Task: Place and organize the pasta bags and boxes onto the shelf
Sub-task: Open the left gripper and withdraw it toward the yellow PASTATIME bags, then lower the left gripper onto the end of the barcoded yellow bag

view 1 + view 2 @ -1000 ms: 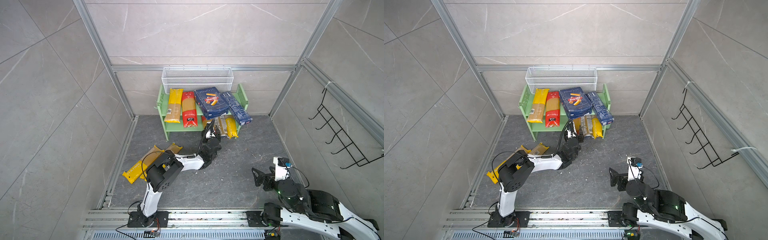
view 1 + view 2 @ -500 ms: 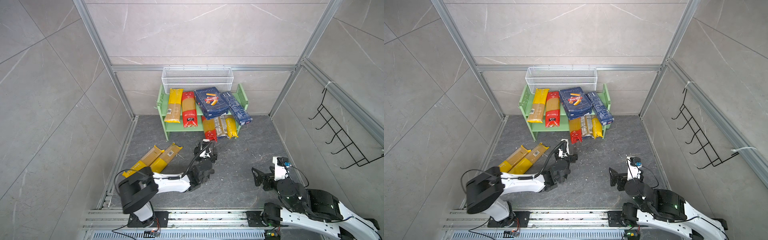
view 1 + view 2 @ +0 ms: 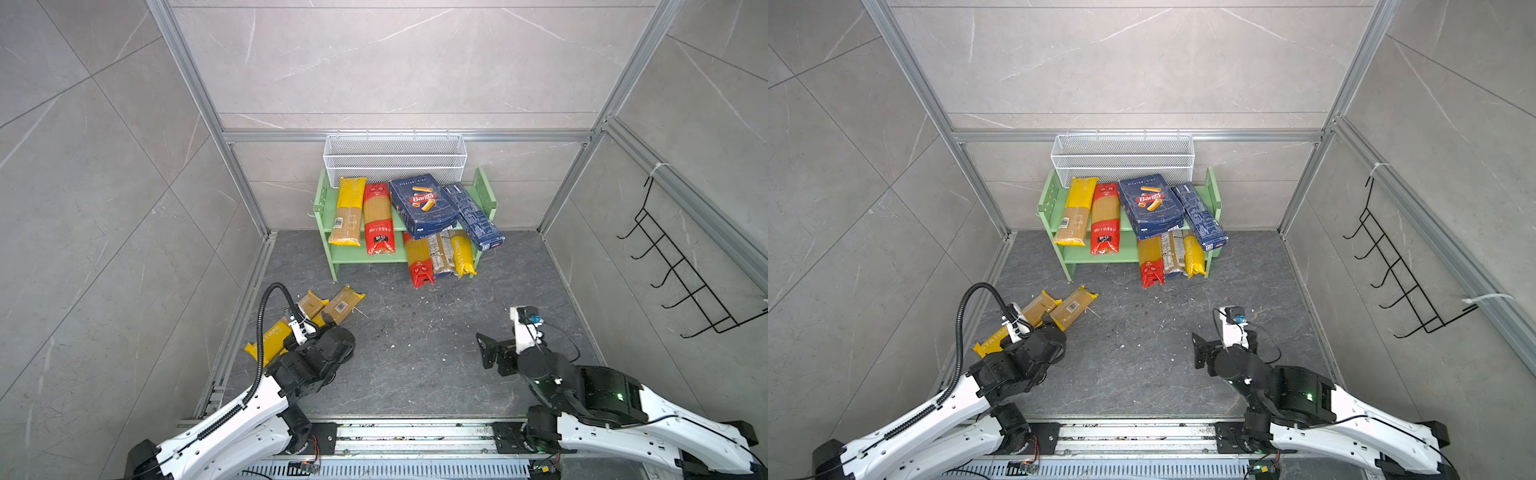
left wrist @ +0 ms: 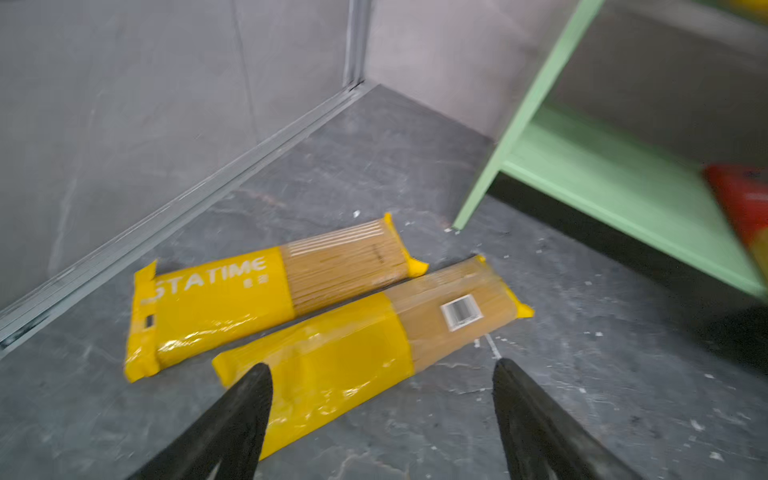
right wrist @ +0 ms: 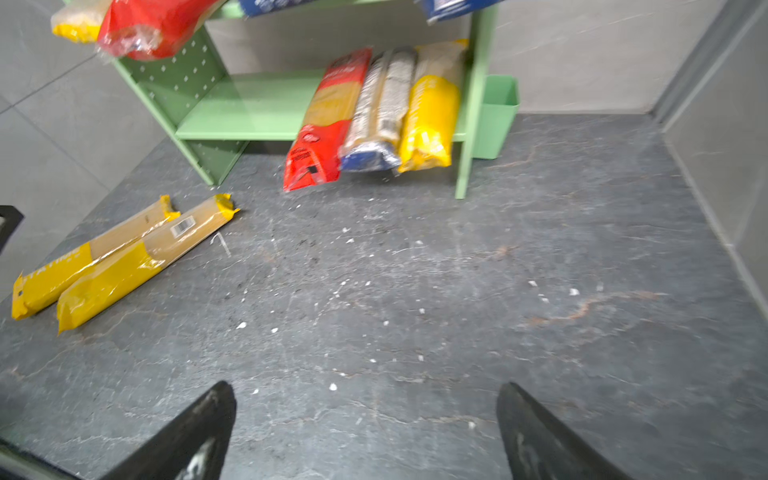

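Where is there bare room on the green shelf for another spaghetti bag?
The lower board is bare from the left side panel to the red bag. The top board is crowded: two bags and two boxes cover it.

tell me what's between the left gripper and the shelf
Two yellow spaghetti bags lie side by side on the floor; the left wrist view shows them ahead of the left gripper, short of the shelf.

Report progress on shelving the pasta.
Done: both boxes and two bags lie on the shelf's top board, three bags on its lower board. In hand: nothing; the left gripper hovers open over two yellow floor bags, the right gripper open, empty. Left: those two bags.
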